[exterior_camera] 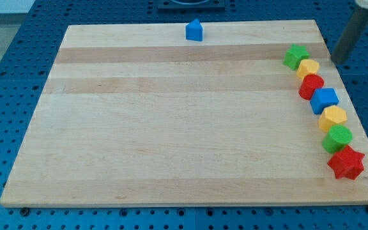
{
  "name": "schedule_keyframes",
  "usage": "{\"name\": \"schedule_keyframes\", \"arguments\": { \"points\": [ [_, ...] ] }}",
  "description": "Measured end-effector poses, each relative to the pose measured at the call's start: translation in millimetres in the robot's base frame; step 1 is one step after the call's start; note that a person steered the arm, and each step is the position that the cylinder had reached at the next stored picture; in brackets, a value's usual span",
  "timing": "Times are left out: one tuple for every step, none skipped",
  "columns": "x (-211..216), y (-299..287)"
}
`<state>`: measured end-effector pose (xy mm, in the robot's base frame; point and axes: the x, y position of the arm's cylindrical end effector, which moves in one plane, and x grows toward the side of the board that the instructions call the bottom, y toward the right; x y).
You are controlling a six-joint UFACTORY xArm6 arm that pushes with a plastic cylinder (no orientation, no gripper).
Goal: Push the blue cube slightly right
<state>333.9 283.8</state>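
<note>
The blue cube lies in a curved row of blocks along the board's right edge, between a red round block above it and a yellow hexagon below it. My dark rod comes down from the view's top right. My tip is just off the board's right edge, to the right of a green star, and above and a little right of the blue cube, apart from it.
The row also holds a yellow block, a green cylinder and a red star. A second blue, house-shaped block sits at the wooden board's top edge. Blue pegboard surrounds the board.
</note>
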Motion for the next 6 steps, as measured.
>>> {"name": "schedule_keyframes", "arguments": {
  "points": [
    [-9,-84],
    [-17,-157],
    [-42,-211],
    [-17,-202],
    [-13,-227],
    [-26,-249]
  ]
}}
